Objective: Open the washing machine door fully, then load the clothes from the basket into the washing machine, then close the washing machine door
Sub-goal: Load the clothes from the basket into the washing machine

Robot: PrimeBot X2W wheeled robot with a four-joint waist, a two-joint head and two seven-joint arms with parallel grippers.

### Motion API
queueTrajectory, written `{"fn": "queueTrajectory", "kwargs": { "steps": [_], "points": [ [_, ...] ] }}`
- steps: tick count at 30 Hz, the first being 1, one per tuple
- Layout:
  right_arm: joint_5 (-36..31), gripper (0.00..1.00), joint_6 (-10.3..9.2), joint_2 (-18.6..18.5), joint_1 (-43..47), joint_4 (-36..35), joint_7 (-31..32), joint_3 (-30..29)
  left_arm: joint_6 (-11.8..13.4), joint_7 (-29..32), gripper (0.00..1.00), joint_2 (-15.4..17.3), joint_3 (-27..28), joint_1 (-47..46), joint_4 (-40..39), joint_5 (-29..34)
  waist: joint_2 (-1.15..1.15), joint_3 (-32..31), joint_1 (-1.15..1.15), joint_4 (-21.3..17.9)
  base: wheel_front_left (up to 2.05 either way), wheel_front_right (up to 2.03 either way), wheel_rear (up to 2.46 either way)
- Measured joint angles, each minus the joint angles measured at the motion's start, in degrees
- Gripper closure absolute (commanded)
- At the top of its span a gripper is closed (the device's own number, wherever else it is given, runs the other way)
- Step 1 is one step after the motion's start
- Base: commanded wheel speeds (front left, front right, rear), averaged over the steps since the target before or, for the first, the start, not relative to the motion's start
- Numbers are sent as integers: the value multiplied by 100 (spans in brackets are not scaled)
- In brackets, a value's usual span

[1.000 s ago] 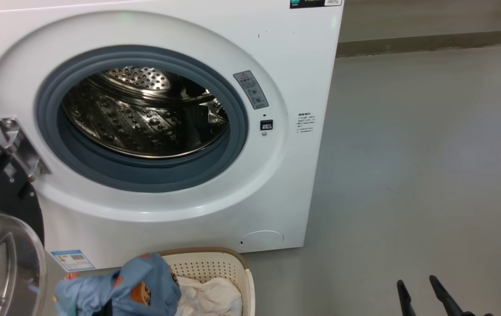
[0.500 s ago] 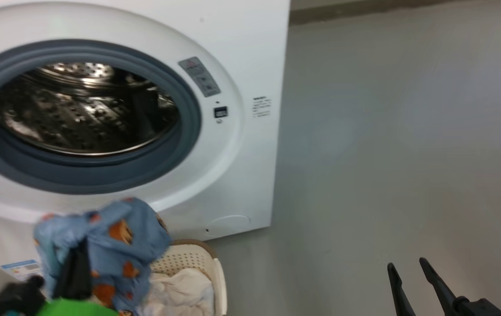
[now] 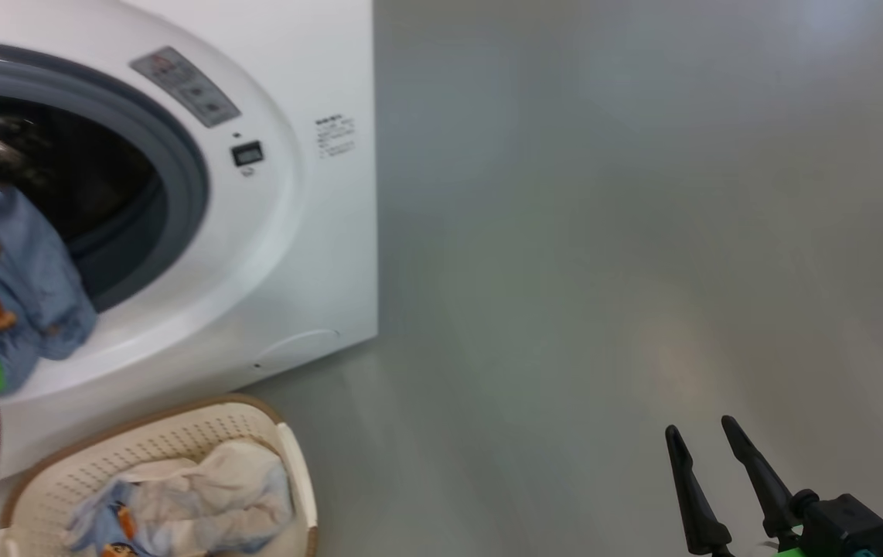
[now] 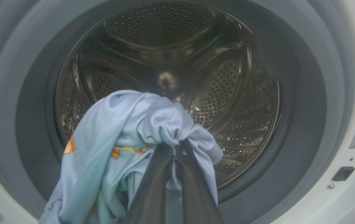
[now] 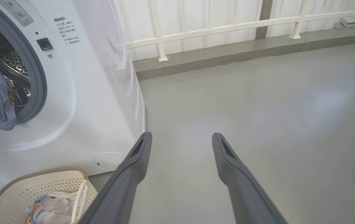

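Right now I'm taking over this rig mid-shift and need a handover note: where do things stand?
Left gripper: shut on a light-blue garment, held at the drum mouth of the washing machine.
Right gripper: open, empty, over the floor.
Basket: on the floor before the machine, more clothes inside.
Done: opening uncovered, one garment lifted out.
Left: release it inside, load the rest, close the door.

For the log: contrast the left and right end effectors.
The left end effector is shut on a light-blue printed garment; the right end effector is open, empty. The left points into the perforated steel drum; the right, over grey floor. Both have long dark fingers.
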Motion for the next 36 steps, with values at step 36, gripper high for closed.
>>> {"fn": "queueTrajectory", "kwargs": {
  "steps": [36],
  "points": [
    [151,0,0,19,-246,-280,0,751,-243,-8,100,1125,1087,-4403,1334,402,0,2475,0,-1060,0,0,0]
  ]
}}
